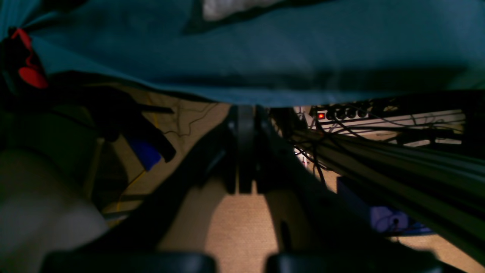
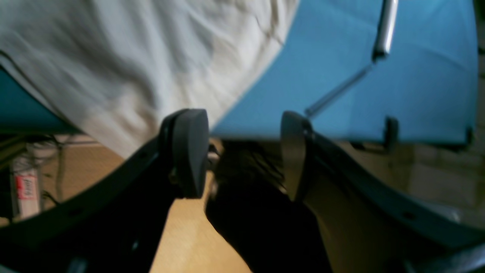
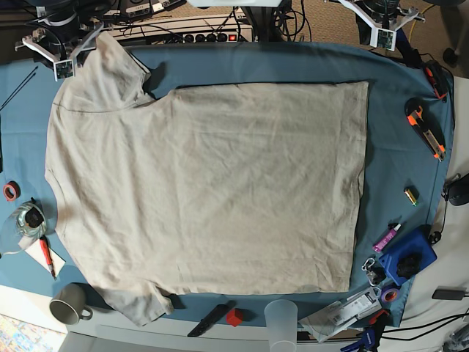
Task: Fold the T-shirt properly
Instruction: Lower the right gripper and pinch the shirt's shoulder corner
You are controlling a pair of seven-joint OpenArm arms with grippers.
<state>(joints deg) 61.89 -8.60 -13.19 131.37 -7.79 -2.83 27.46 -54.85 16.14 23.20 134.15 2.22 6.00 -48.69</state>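
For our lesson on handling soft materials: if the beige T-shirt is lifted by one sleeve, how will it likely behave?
The T-shirt would probably sag and drape, since its thin wrinkled cloth lies limp. It looks light for its spread. It may drag across the blue tablecloth rather than lift whole.

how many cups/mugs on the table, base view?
2. Grey mug at the near-left corner; clear plastic cup at the near edge, right of centre. The T-shirt may hide others.
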